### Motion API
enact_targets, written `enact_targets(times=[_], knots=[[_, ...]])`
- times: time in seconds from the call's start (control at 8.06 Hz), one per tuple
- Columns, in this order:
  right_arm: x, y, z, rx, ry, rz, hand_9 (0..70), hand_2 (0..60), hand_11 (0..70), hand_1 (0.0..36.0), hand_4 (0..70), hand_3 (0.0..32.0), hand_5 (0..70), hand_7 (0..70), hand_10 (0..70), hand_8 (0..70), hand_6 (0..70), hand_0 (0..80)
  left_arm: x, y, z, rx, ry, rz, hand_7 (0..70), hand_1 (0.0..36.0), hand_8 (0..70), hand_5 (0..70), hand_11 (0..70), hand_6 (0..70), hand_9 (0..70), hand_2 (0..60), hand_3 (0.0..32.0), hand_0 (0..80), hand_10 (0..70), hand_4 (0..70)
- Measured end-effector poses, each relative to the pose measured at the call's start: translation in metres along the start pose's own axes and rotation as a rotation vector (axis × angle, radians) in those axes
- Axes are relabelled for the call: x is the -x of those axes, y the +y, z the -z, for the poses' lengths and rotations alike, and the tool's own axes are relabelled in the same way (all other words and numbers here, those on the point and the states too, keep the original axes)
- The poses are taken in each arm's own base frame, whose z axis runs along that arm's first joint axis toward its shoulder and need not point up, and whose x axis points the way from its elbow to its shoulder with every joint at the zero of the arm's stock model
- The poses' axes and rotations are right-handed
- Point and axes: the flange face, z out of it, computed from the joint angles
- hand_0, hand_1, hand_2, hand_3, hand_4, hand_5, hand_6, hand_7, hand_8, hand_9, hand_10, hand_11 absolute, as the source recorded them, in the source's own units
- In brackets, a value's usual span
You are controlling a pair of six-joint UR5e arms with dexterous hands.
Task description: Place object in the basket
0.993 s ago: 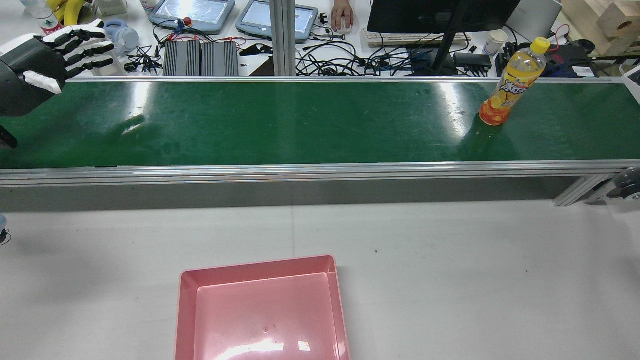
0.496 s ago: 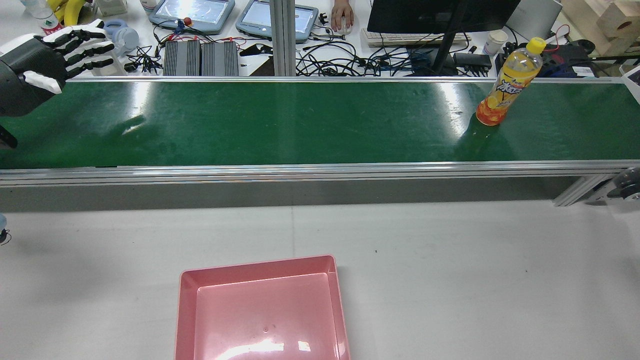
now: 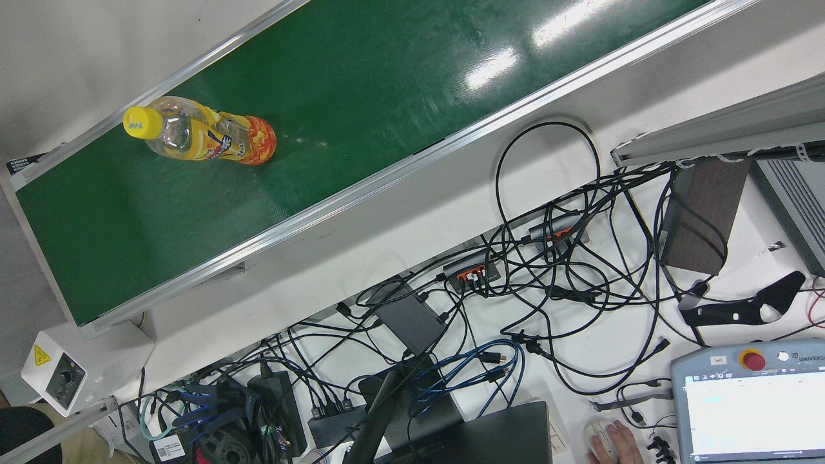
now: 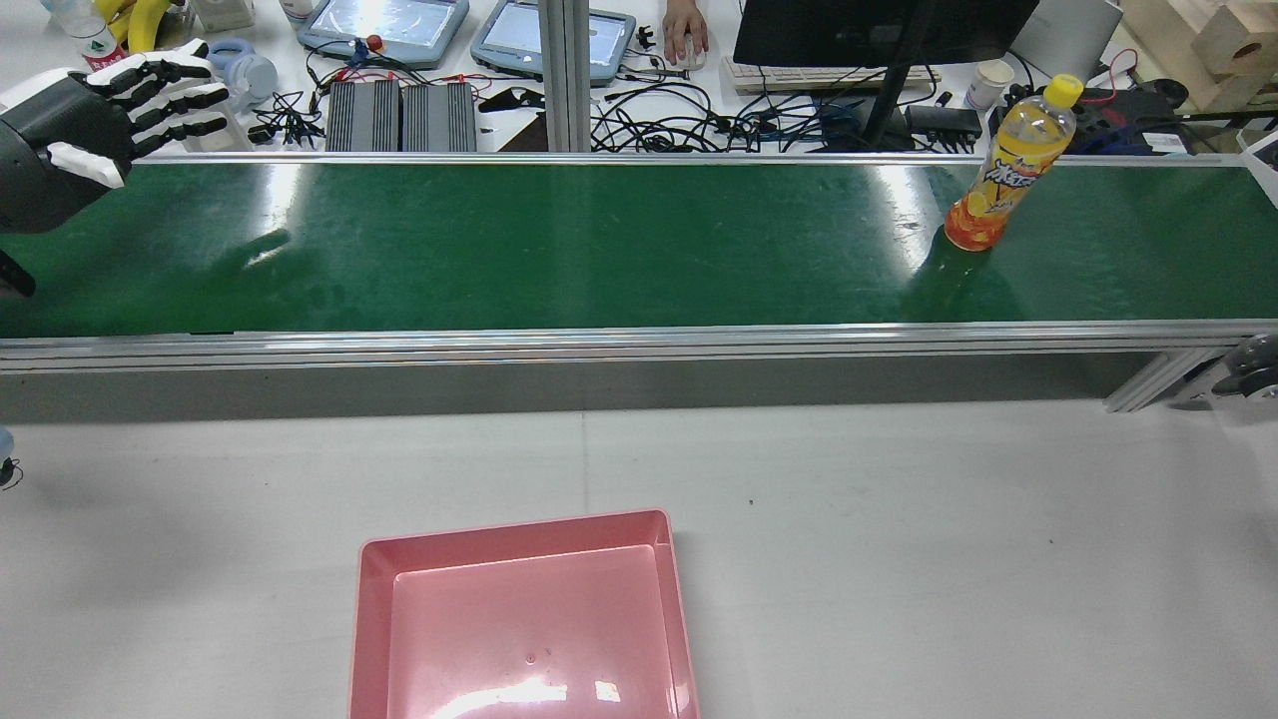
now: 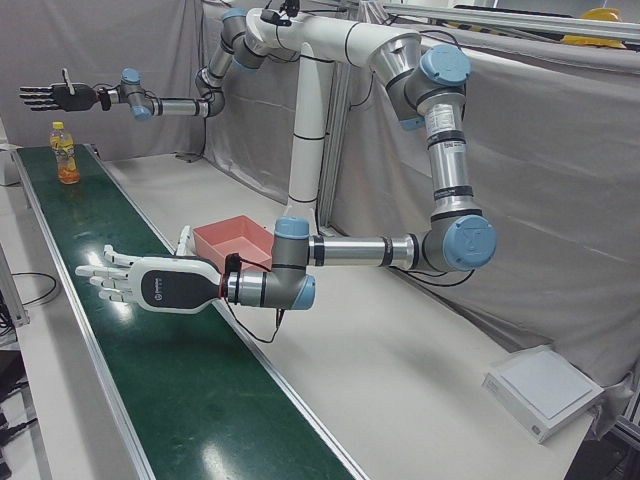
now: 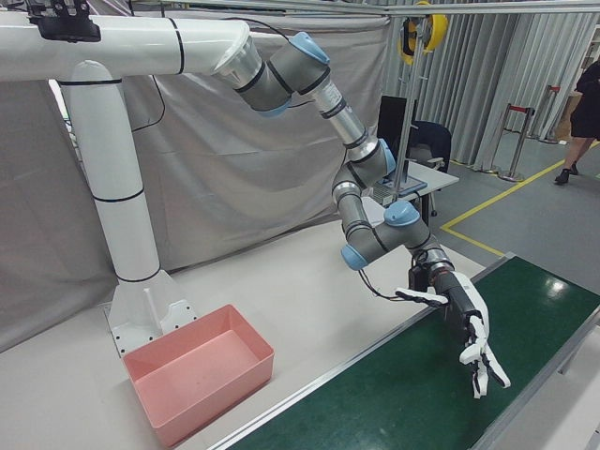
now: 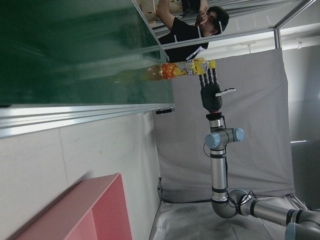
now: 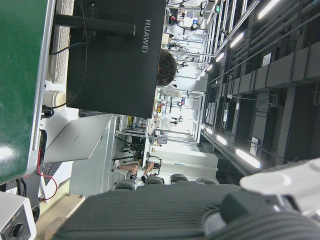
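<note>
On the green belt [image 4: 559,245], bottle [image 4: 1008,178] upright

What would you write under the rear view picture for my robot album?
An orange drink bottle stands on the green conveyor belt; an open left hand waits, pink basket empty.

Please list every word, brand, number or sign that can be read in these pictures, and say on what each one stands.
"HUAWEI": on the back of the monitor.
"UNIVERS", cut off by the edge: on the pendant.
Yellow warning triangle: on the white box.
Bottle label: too blurred to read.
Belt-end sticker: too small to read.
</note>
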Motion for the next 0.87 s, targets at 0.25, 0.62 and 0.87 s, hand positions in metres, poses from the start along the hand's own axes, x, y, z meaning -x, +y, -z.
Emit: enact_targets(times=[0.25,0.62,0.87], knots=[[0.0,0.0,0.0,0.0,0.0,0.0,0.0,0.0,0.0,0.0,0.0,0.0,0.0,0.0,0.0,0.0,0.0,0.0,0.0003,0.0,0.0,0.0,-0.001,0.001,2.0,6.8,11.5,29.4,13.3,3.0,12.0,0.0,5.2,48.4,8.6,13.5],[0.0,0.0,0.0,0.0,0.0,0.0,0.0,0.0,0.0,0.0,0.0,0.0,0.0,0.0,0.0,0.0,0.0,0.0,0.0005,0.0001,-0.0001,0.0,-0.001,0.0,1.9,6.8,11.3,29.6,13.7,3.0,11.9,0.0,4.8,48.6,8.9,13.5],[0.0,0.0,0.0,0.0,0.0,0.0,0.0,0.0,0.0,0.0,0.0,0.0,0.0,0.0,0.0,0.0,0.0,0.0,0.0067,0.0012,-0.0015,0.002,-0.009,0.005,1.8,6.8,11.2,29.5,13.3,2.8,11.7,0.0,5.0,48.7,8.6,13.5]])
